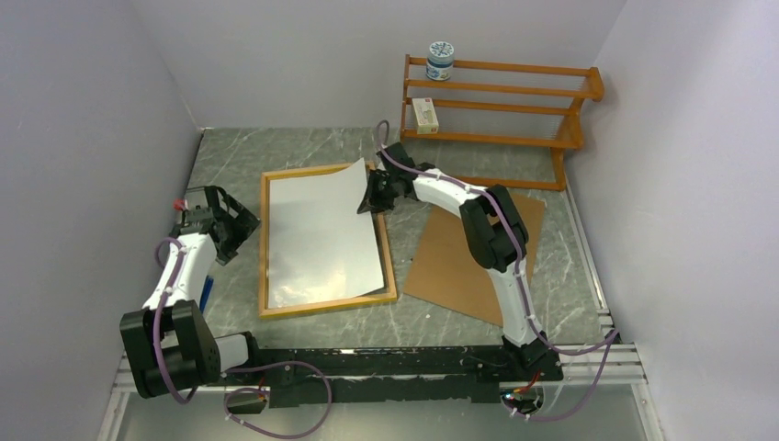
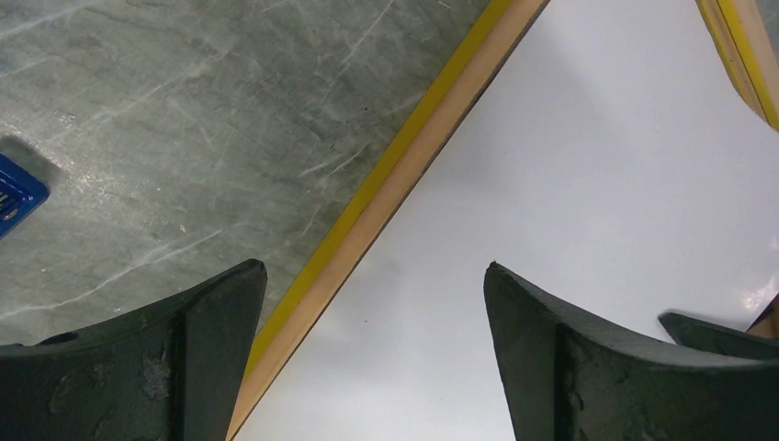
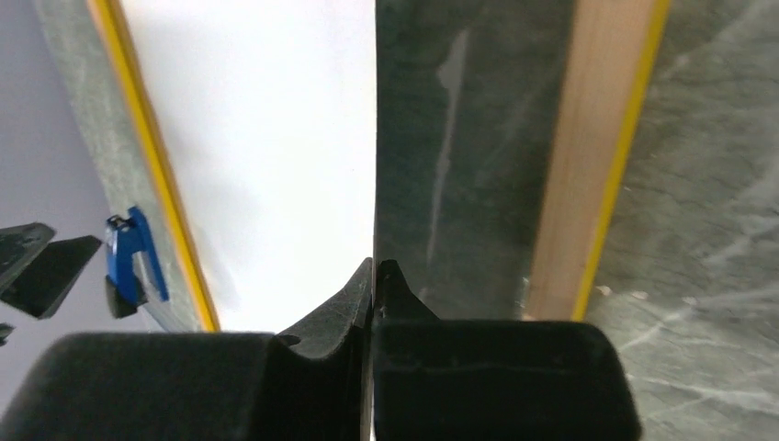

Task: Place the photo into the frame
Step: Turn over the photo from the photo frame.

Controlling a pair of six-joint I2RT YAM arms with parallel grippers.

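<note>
The frame [image 1: 264, 248] lies flat at the table's middle, wood back up, its yellow edge showing in the left wrist view [image 2: 386, 184]. The photo [image 1: 317, 234] lies in it white side up, its far right corner lifted. My right gripper [image 1: 370, 197] is shut on the photo's right edge; in the right wrist view the sheet's edge [image 3: 276, 119] runs into the closed fingertips [image 3: 354, 299]. My left gripper [image 1: 230, 237] is open and empty, hovering over the frame's left rail, the photo [image 2: 588, 165] showing between its fingers [image 2: 542, 340].
A brown cardboard backing board [image 1: 459, 253] lies right of the frame under the right arm. An orange-brown shelf rack [image 1: 501, 115] with a jar [image 1: 441, 61] and a small box [image 1: 423, 115] stands at the back. A blue object [image 1: 206, 292] lies by the left arm.
</note>
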